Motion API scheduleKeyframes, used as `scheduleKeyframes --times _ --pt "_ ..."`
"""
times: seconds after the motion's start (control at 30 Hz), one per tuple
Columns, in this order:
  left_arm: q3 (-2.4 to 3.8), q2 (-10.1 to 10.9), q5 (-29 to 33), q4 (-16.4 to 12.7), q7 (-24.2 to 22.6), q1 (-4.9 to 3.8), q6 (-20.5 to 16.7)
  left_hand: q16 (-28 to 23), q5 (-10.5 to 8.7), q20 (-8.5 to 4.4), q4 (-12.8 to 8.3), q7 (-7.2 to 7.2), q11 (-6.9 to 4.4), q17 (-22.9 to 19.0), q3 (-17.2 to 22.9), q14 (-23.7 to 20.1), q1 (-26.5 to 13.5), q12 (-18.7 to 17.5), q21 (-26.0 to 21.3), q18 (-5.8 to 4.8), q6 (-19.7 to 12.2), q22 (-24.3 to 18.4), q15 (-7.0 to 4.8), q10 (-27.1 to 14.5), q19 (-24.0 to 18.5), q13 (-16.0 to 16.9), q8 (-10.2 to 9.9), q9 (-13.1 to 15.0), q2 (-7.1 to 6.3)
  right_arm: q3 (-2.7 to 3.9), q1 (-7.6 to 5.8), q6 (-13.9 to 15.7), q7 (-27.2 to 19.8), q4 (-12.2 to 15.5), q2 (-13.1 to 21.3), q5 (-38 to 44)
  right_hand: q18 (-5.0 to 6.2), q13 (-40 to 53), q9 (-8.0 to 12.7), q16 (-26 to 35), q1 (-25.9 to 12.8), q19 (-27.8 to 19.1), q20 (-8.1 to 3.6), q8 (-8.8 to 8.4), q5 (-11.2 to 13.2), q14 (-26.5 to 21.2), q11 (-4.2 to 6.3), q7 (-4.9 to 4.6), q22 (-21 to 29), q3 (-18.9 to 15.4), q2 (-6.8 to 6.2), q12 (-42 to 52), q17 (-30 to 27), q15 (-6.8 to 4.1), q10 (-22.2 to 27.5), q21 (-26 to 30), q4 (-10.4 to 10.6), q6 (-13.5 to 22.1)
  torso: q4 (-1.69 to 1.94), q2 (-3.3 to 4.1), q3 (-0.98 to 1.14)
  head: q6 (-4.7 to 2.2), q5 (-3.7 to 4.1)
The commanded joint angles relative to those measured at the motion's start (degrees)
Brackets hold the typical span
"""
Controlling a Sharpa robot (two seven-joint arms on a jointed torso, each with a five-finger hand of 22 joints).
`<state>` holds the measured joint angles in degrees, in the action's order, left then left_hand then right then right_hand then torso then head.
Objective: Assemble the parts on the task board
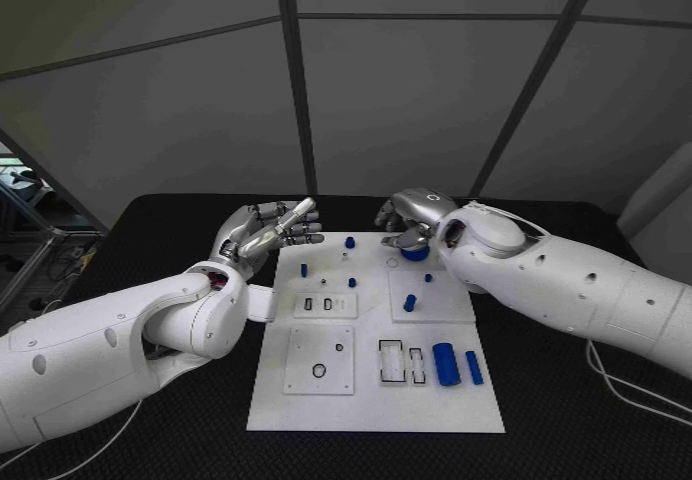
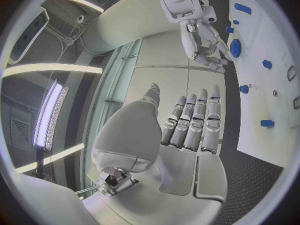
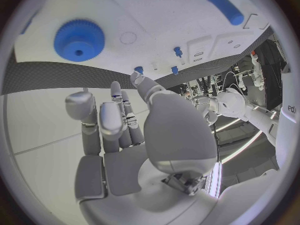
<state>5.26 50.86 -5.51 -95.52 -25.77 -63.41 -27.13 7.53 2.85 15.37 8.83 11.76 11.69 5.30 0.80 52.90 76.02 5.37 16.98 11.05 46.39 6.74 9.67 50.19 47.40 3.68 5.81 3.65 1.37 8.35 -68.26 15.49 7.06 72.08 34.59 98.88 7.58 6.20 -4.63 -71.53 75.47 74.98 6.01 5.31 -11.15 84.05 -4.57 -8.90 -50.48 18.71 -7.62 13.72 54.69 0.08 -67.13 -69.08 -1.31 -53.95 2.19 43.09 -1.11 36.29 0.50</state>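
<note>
the blue gear (image 1: 415, 254) lies flat at the far edge of the task board (image 1: 375, 400), directly under the right robot hand (image 1: 414, 222), which hovers above it, fingers apart and holding nothing. the left robot hand (image 1: 271, 232) is farther off, at the board's far left corner, fingers straight and empty. small blue pegs (image 1: 349, 242) stand between them; two blue cylinders (image 1: 456, 365) lie lengthwise nearer the robot, clear of the way.

One task board (image 1: 372, 395), eight blue parts (image 1: 444, 364)
</note>
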Motion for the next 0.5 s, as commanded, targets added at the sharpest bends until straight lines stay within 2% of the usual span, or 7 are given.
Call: scheduleKeyframes --times 0.03,0.1,0.13,0.23,0.27,0.3,0.5 --pt "0.04 0.2 -0.4 0.1 -0.2 -0.1 0.9 -0.3 -0.11 0.17 -0.1 2.04 0.23 -0.1 -0.1 -0.1 0.3 -0.2 -0.3 -0.72 0.4 -0.1 0.03 0.3 0.1 0.0 -0.1 0.1 0.26 0.1 -0.2 -0.1 2.5 2.7 3.5 -9.5 -0.91 2.6 0.1 -1.4 -0.6 1.2 -0.71 0.11 0.0 1.1 1.39 0.51 -2.5 -1.5 -1.45 5.0 2.2 -1.26 -7.9 -1.5 0.4 -0.1 -0.56 -0.33 0.3 -0.22 0.13" --pt "0.04 0.3 -0.4 0.2 -0.3 -0.09 0.9 -0.3 -0.11 0.17 -0.1 2.04 0.23 -0.1 -0.1 -0.1 0.3 -0.2 -0.3 -0.72 0.4 -0.1 0.03 0.3 0.1 0.0 -0.1 0.1 0.26 0.13 -0.25 -2.3 3.4 3.8 5.6 -12.3 -1.92 8.2 0.3 -5.5 -1.2 3.6 -1.7 -0.14 -0.9 2.5 2.09 1.16 -8.0 -4.8 -3.02 12.8 9.4 -2.1 -13.0 -4.7 1.1 0.5 -0.69 -0.42 0.36 -0.25 0.18" --pt "0.04 0.3 -0.4 0.3 -0.2 -0.09 1.0 -0.3 -0.11 0.17 -0.1 2.03 0.22 0.0 -0.1 -0.1 0.3 -0.2 -0.3 -0.72 0.5 -0.1 0.03 0.3 0.1 0.0 -0.1 0.1 0.27 0.14 -0.26 -3.3 3.8 4.2 6.4 -13.3 -2.4 24.9 0.3 -7.9 -1.2 4.6 -2.06 -0.19 -2.0 3.1 2.23 1.22 -10.4 -7.5 -3.15 28.4 13.5 -2.14 -14.7 -6.2 2.1 1.0 -0.76 -0.44 0.39 -0.22 0.2" --pt "0.04 0.4 -0.4 0.5 -0.2 -0.09 1.1 -0.3 -0.11 0.17 -0.1 2.0 0.18 0.0 -0.2 -0.1 0.3 -0.2 -0.3 -0.71 0.4 -0.1 0.01 0.3 0.1 0.0 -0.1 0.1 0.29 0.15 -0.29 -5.5 4.9 4.3 7.7 -15.4 -2.99 48.2 0.3 -11.2 1.8 5.3 -1.52 0.47 -3.7 3.4 1.51 0.79 -13.5 -15.4 -0.68 50.2 19.0 -1.37 -10.8 -8.1 6.7 2.5 -1.01 -0.49 0.57 -0.21 0.18" --pt "0.04 0.3 -0.4 0.6 -0.1 -0.09 1.1 -0.3 -0.11 0.17 -0.1 2.01 0.17 0.0 -0.2 -0.1 0.3 -0.2 -0.3 -0.71 0.3 -0.1 0.01 0.3 0.1 0.0 -0.1 0.1 0.29 0.15 -0.3 -6.0 5.2 4.1 7.8 -15.9 -2.98 50.8 0.3 -11.6 2.2 5.4 -1.51 0.66 -3.4 3.4 1.29 0.39 -14.1 -16.5 -1.2 52.5 19.8 -1.34 -10.4 -8.4 7.3 2.7 -1.06 -0.5 0.6 -0.2 0.2" --pt "0.03 0.3 -0.4 0.6 -0.1 -0.09 1.1 -0.3 -0.11 0.17 -0.1 2.01 0.17 0.0 -0.2 -0.1 0.3 -0.2 -0.3 -0.71 0.3 -0.1 0.01 0.3 0.1 0.0 -0.1 0.1 0.29 0.16 -0.3 -6.5 5.5 3.9 7.9 -16.2 -3.06 54.6 0.2 -12.1 4.4 5.3 -0.84 1.64 -3.4 3.4 0.89 -0.02 -14.6 -18.4 -0.95 56.1 20.5 -1.01 -8.2 -8.9 10.3 3.2 -1.04 -0.5 0.61 -0.28 0.36" --pt "0.03 0.0 -0.4 0.9 0.0 -0.08 1.4 -0.3 -0.11 0.16 -0.1 2.23 0.19 0.0 -0.2 0.1 0.3 -0.3 -0.3 -0.68 -0.3 -0.1 -0.02 0.3 0.2 0.0 -0.3 0.0 0.29 0.16 -0.31 -8.9 6.6 2.2 7.2 -17.0 -3.19 57.6 0.3 -13.4 6.7 5.6 -0.57 2.44 -3.4 3.8 0.4 -0.45 -16.2 -19.6 -1.66 58.4 23.3 -0.51 -8.0 -9.8 14.2 4.9 -0.9 -0.41 0.6 -0.39 0.46"
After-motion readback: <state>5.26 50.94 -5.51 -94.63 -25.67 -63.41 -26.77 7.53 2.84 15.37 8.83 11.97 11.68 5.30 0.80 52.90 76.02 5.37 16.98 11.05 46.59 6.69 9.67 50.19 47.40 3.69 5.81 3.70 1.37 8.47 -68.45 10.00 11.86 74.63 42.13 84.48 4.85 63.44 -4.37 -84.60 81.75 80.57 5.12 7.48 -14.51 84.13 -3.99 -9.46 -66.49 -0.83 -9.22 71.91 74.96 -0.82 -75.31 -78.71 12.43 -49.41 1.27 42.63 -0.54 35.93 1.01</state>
